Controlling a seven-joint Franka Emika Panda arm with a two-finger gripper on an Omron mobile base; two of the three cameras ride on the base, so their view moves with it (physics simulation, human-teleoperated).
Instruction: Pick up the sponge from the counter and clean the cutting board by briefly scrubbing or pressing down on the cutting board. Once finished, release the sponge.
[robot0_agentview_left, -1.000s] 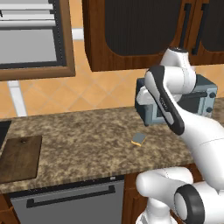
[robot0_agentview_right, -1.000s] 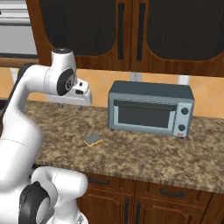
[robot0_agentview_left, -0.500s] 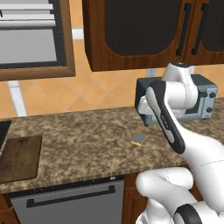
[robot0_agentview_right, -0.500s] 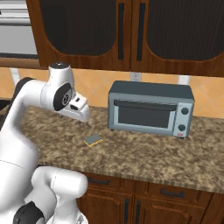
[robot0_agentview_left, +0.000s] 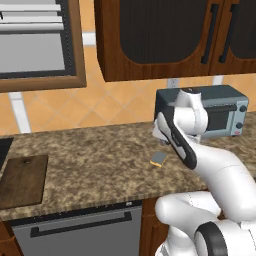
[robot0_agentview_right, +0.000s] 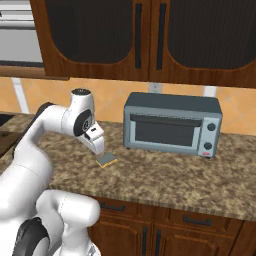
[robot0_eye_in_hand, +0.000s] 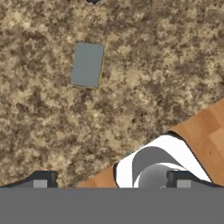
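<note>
A: How are the jaws set?

B: They are spread wide with nothing held between them, as seen in the hand view, and are held above the counter.

A: Where is the sponge found?

B: It lies flat on the counter just beyond and below the jaws, grey-blue side up, untouched. Past it stands a toaster oven.

A: And the cutting board?

B: It is seen well apart from the jaws, at the counter's far left end.
</note>
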